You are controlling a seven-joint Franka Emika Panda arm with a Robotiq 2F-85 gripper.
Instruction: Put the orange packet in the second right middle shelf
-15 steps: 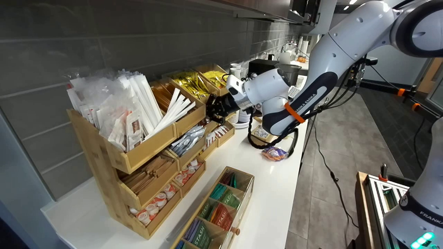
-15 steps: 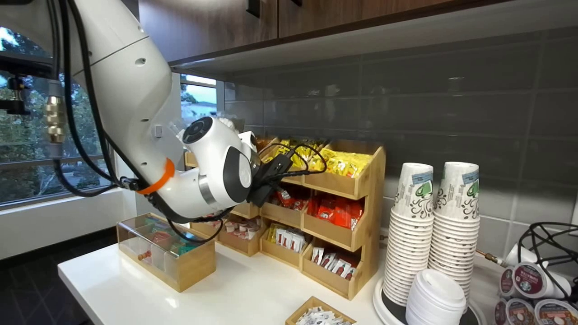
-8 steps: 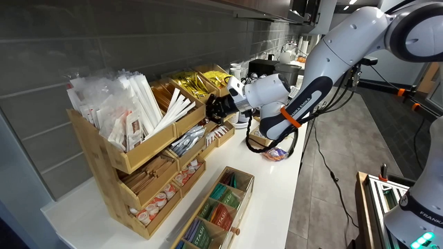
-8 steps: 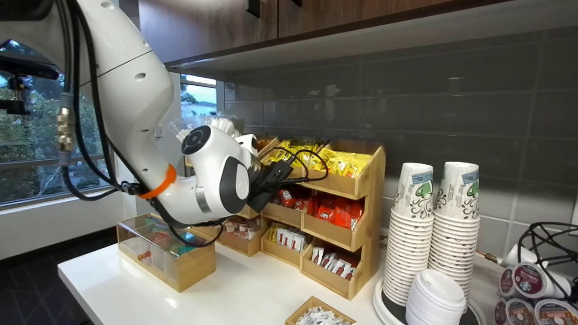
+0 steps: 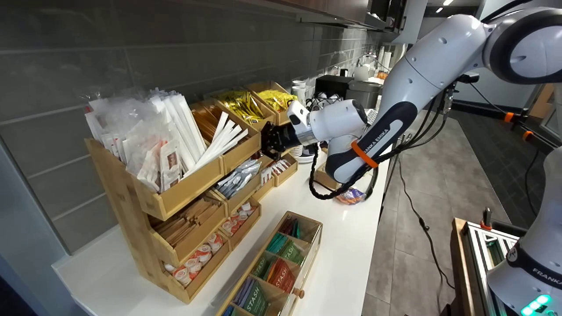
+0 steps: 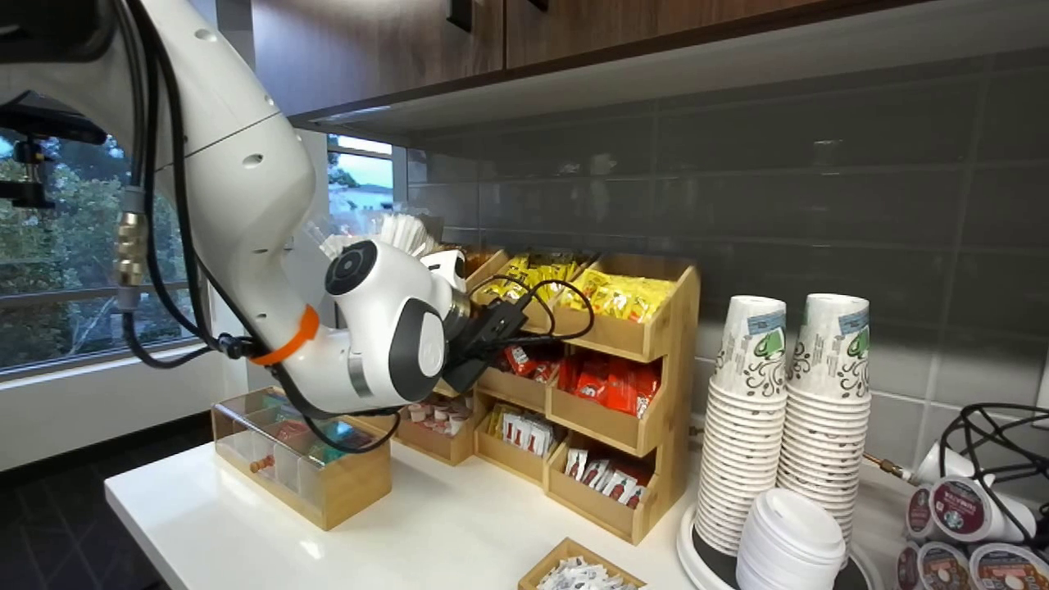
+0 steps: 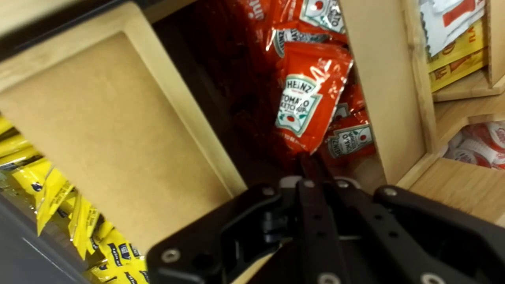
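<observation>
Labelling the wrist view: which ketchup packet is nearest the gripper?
The front ketchup packet, its lower corner at the tips of the gripper, apparently pinched. The other ketchup packets lie behind it, farther from the tips.

We see the arm sloping down, its wrist bent, and the gripper with fingertips pressed close together.

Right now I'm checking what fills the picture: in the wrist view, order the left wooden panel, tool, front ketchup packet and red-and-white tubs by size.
1. Left wooden panel and tool: too close to rank
2. Front ketchup packet
3. Red-and-white tubs, partly out of view
</observation>
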